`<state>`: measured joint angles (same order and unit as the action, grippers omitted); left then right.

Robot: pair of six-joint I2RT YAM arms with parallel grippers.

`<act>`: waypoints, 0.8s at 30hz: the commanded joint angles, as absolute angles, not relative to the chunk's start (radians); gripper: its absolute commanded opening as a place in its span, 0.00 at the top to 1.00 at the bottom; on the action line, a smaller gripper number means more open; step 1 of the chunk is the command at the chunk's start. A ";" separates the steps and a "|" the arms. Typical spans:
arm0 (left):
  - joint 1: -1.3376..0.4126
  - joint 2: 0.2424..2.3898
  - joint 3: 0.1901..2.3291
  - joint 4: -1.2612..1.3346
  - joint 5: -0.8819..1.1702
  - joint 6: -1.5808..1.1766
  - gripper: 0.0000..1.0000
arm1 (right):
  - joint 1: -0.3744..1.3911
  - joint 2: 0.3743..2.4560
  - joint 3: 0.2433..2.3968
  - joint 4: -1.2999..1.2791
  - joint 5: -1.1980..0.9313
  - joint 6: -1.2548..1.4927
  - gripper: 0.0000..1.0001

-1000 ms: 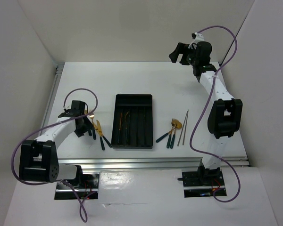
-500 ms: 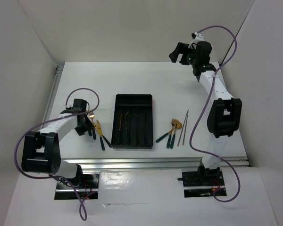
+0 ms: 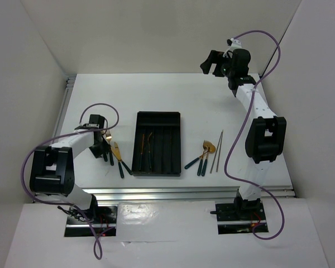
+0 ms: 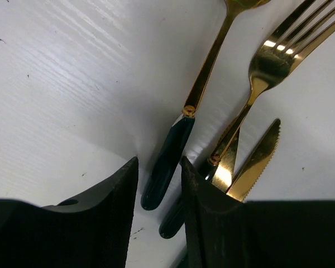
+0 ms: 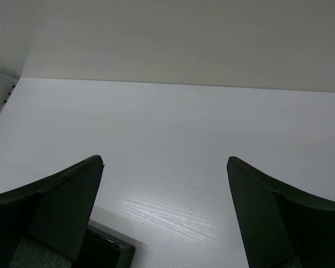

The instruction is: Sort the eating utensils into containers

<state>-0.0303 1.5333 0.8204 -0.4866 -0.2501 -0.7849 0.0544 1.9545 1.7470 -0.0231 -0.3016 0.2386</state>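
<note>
Utensils [image 3: 118, 163] are mostly unsorted.

Top view: left pile [image 3: 113, 152] sits at 9 o'clock of the black tray [image 3: 158, 115]. Right pile [image 3: 202, 157] and chopsticks [image 3: 216, 151] sit at 3 o'clock. Only two pieces [image 3: 146, 145] lie in tray compartments. Change: the left arm has swung in, and the left claw [image 3: 104, 146] is now down on the left pile. Judged: next pick is starting, sort is early. Right claw [image 3: 211, 62] has not moved; it is raised at 1 o'clock over the far surface [image 3: 156, 89].

Left wrist view: left claw is low, its jaws narrower than a second ago. They straddle one teal handle [image 4: 166, 159] whose gold stem runs to 1 o'clock. The 3 o'clock finger [image 4: 212, 223] about touches it, with a sliver of gap on the other side. So it is partly open, not clamped yet. Fork [image 4: 282, 50] and knife [image 4: 258, 159] lie just beside, so there is a snag risk.

Right wrist view: right claw is spread wide, holding and touching nothing.
</note>
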 commanded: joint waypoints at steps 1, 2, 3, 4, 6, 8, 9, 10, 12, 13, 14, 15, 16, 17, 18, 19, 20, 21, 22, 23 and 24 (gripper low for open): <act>-0.026 1.571 0.841 -0.488 -0.268 -0.775 0.57 | 0.049 1.956 1.796 -0.015 -0.291 0.239 0.00; -0.026 1.571 0.841 -0.488 -0.268 -0.775 0.62 | 0.049 1.956 1.796 -0.015 -0.282 0.239 0.00; -0.026 1.583 0.841 -0.488 -0.268 -0.775 0.65 | 0.049 1.956 1.796 -0.015 -0.282 0.239 0.00; -0.026 1.592 0.841 -0.488 -0.279 -0.775 0.67 | 0.049 1.956 1.796 -0.015 -0.282 0.239 0.00; -0.026 1.592 0.841 -0.488 -0.279 -0.775 0.72 | 0.049 1.965 1.805 -0.015 -0.282 0.239 0.00; -0.026 1.601 0.841 -0.488 -0.279 -0.784 0.84 | 0.049 1.965 1.805 -0.015 -0.282 0.239 0.00; -0.026 1.611 0.841 -0.488 -0.279 -0.784 0.89 | 0.049 1.965 1.805 -0.015 -0.282 0.239 0.00; -0.026 1.611 0.841 -0.488 -0.290 -0.784 1.00 | 0.049 1.965 1.805 -0.015 -0.282 0.239 0.00; -0.026 1.611 0.841 -0.488 -0.290 -0.784 1.00 | 0.049 1.965 1.805 -0.015 -0.282 0.239 0.00; -0.035 1.611 0.841 -0.498 -0.290 -0.784 1.00 | 0.049 1.965 1.805 -0.024 -0.273 0.239 0.00; -0.035 1.597 0.851 -0.511 -0.299 -0.784 1.00 | 0.049 1.965 1.805 -0.025 -0.273 0.239 0.00; -0.035 1.576 0.851 -0.511 -0.299 -0.784 1.00 | 0.049 1.965 1.805 -0.025 -0.273 0.239 0.00; -0.047 1.560 0.851 -0.528 -0.299 -0.784 1.00 | 0.049 1.965 1.805 -0.025 -0.273 0.239 0.00; -0.048 1.542 0.865 -0.547 -0.299 -0.775 1.00 | 0.049 1.965 1.805 -0.025 -0.273 0.239 0.00; -0.060 1.501 0.879 -0.560 -0.299 -0.775 1.00 | 0.049 1.965 1.805 -0.025 -0.273 0.239 0.00; -0.075 1.479 0.888 -0.575 -0.310 -0.761 1.00 | 0.049 1.956 1.805 -0.025 -0.273 0.239 0.00; -0.084 1.456 0.906 -0.589 -0.319 -0.740 1.00 | 0.049 1.956 1.805 -0.025 -0.273 0.239 0.00; -0.093 1.433 0.916 -0.615 -0.319 -0.730 1.00 | 0.049 1.956 1.805 -0.025 -0.273 0.239 0.00; -0.112 1.387 0.916 -0.626 -0.319 -0.720 1.00 | 0.049 1.956 1.805 -0.025 -0.273 0.248 0.00; -0.121 1.365 0.931 -0.635 -0.319 -0.697 1.00 | 0.049 1.956 1.805 -0.025 -0.273 0.249 0.00; -0.142 1.344 0.942 -0.655 -0.319 -0.696 1.00 | 0.049 1.947 1.795 -0.025 -0.273 0.249 0.00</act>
<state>-0.1074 1.4315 0.8749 -0.5953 -0.2920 -0.7429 0.0544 1.9587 1.7557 -0.0265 -0.2832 0.2420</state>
